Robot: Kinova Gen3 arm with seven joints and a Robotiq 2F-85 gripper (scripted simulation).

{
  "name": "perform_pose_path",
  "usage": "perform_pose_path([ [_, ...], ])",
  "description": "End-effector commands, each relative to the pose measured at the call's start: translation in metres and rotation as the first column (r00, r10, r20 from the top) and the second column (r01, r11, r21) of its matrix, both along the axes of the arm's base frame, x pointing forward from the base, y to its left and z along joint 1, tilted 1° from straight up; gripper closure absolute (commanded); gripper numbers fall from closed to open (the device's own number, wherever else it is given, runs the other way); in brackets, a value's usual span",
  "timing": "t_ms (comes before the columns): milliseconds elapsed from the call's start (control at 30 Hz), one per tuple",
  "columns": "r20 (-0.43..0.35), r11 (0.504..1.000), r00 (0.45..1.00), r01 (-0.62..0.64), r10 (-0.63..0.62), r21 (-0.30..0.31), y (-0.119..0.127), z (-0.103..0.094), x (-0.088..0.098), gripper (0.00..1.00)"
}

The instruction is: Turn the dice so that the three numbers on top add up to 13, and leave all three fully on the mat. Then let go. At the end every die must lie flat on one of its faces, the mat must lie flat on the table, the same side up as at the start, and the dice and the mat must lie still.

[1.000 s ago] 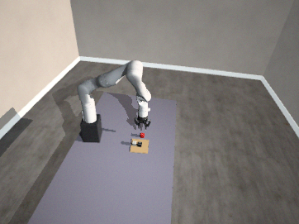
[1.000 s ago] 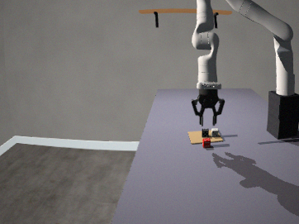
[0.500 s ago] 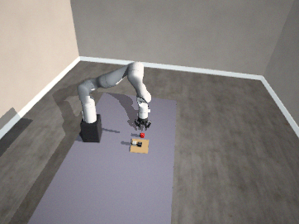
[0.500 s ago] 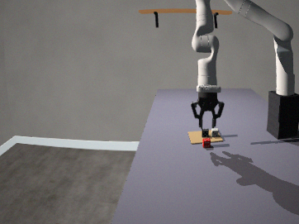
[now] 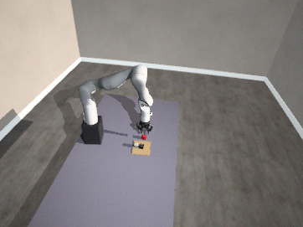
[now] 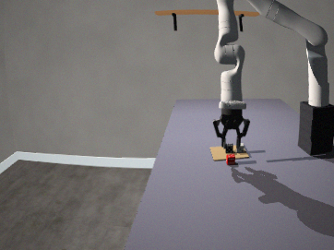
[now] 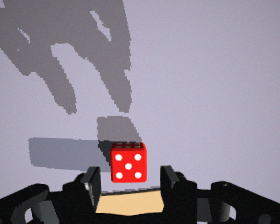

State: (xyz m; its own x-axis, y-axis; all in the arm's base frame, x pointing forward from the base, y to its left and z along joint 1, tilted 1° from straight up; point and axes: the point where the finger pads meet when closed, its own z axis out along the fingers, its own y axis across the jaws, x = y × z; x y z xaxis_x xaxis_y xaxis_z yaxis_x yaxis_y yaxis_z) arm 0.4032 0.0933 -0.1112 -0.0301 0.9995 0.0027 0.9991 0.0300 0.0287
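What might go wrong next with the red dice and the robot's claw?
The red die is on the table beside the mat, so it might get left off it. The open gripper could bump it instead of picking it up. And the black die and white die sit close together, so one could get knocked.

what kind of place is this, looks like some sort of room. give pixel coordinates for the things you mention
Probably a robot lab or test room: an arm on a black pedestal (image 5: 99,140) (image 6: 304,141) stands at a purple-grey table (image 5: 113,185) (image 6: 198,204), with small dice and a mat (image 5: 141,152) (image 6: 217,156) (image 7: 127,204), between plain walls.
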Motion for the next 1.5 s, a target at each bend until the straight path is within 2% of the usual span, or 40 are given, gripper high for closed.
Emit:
perform_pose_path([
  [0, -0.005, 1.0, 1.0, -0.002, 0.002, 0.001, 0.002, -0.006, -0.002, 0.54],
  [567, -0.005, 1.0, 1.0, -0.002, 0.002, 0.001, 0.002, -0.018, -0.001, 0.54],
  [1467, -0.005, 1.0, 1.0, -0.002, 0.002, 0.001, 0.002, -0.019, -0.001, 0.54],
])
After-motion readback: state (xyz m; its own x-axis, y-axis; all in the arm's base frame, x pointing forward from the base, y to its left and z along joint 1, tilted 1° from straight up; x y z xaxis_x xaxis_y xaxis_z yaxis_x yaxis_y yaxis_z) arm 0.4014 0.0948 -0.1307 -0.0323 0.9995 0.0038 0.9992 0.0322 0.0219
